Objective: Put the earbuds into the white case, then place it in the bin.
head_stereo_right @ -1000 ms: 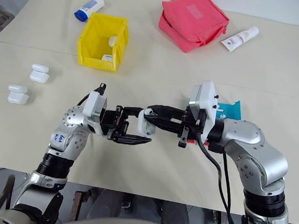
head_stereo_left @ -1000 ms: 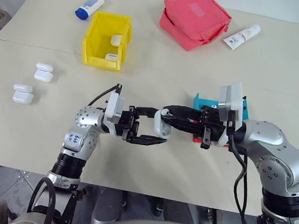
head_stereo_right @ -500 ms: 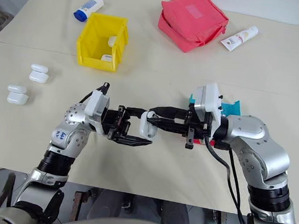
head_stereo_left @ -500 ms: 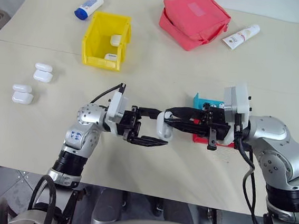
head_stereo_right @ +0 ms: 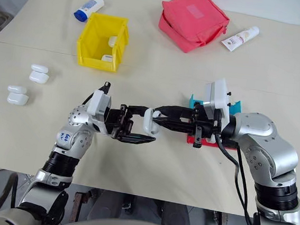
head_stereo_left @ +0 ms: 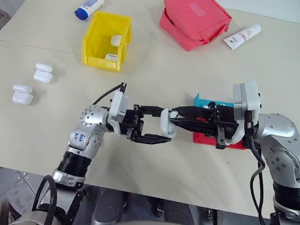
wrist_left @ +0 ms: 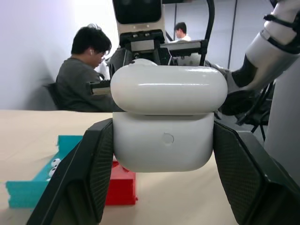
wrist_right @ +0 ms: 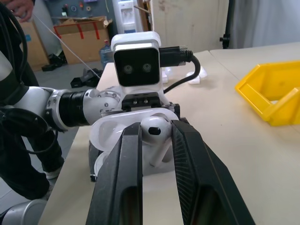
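Observation:
My left gripper is shut on the white case, holding it above the table's near middle. In the left wrist view the case sits between the two black fingers. My right gripper points at the case from the right, shut on one of the earbuds. That earbud is pinched between the right fingers, right at the case's opening with its lid raised. The yellow bin stands at the back left with two white cases inside.
A teal tray and a red tray lie under my right forearm. Two white cases rest at the left. A red pouch, a blue-capped tube and a white tube lie at the back.
My right wrist has swung a little outward to the right while its fingertips stay at the case. The left gripper keeps its hold in place.

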Action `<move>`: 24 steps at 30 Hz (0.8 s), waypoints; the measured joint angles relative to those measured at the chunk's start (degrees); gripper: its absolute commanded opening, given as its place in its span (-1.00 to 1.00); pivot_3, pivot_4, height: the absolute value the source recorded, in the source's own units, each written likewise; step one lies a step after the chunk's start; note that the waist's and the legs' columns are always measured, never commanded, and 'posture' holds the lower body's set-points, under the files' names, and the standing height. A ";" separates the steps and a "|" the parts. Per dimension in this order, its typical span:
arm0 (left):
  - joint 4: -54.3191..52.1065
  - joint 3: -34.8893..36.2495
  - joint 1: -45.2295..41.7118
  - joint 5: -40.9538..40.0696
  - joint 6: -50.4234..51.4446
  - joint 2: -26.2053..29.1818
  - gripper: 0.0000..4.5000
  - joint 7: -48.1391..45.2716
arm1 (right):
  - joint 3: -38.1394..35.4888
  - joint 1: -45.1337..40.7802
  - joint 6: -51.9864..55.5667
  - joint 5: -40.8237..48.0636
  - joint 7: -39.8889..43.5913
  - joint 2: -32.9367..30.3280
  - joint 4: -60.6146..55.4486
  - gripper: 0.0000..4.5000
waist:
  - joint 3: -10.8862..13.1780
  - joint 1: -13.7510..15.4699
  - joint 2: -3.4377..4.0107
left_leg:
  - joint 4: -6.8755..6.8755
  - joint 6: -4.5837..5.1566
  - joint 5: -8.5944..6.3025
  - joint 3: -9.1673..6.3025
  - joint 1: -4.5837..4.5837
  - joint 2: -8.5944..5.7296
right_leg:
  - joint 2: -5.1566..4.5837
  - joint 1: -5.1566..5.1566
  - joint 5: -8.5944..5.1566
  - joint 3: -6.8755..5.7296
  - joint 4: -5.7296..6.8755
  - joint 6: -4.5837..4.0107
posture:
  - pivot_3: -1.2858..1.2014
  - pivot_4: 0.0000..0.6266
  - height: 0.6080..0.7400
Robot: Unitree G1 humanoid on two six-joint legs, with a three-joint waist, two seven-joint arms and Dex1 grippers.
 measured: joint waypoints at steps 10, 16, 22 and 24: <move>1.81 0.41 -0.73 -0.01 -0.61 -0.16 0.25 -0.84 | 2.33 -3.77 -0.09 -0.81 2.71 -0.66 3.26 -0.77 | 0.00 -0.01 0.00 | 0.24 0.00 0.00 -0.23 -0.33 0.01 | 0.01 -0.12 0.00 -0.26 0.02 0.00 | 0.03 -0.52 1.00; 2.43 1.11 -1.17 -0.01 -0.96 -0.20 0.25 -3.26 | 4.89 -6.16 -1.09 -1.83 5.43 -0.09 5.15 -0.77 | 0.00 0.10 0.00 | 0.44 0.01 0.00 -0.40 -0.47 -0.01 | 0.00 -0.10 0.00 -0.41 0.03 0.00 | 0.03 -0.52 1.00; 5.13 1.12 -1.61 0.74 -1.95 -0.06 0.25 -5.38 | 7.43 -7.92 -2.57 -4.58 8.12 -0.09 7.92 -0.77 | 0.00 0.10 0.00 | 0.55 0.01 0.00 -0.53 -0.53 -0.01 | 0.00 -0.07 0.00 -0.54 0.06 0.00 | 0.03 -0.52 1.00; 6.27 1.12 -1.77 1.41 -2.37 -0.08 0.25 -5.53 | 8.11 -7.84 -3.69 -5.68 8.31 -0.09 8.56 -0.77 | 0.00 0.10 0.00 | 0.58 0.01 0.00 -0.55 -0.56 -0.01 | 0.00 -0.07 0.00 -0.57 0.06 0.00 | 0.03 -0.52 1.00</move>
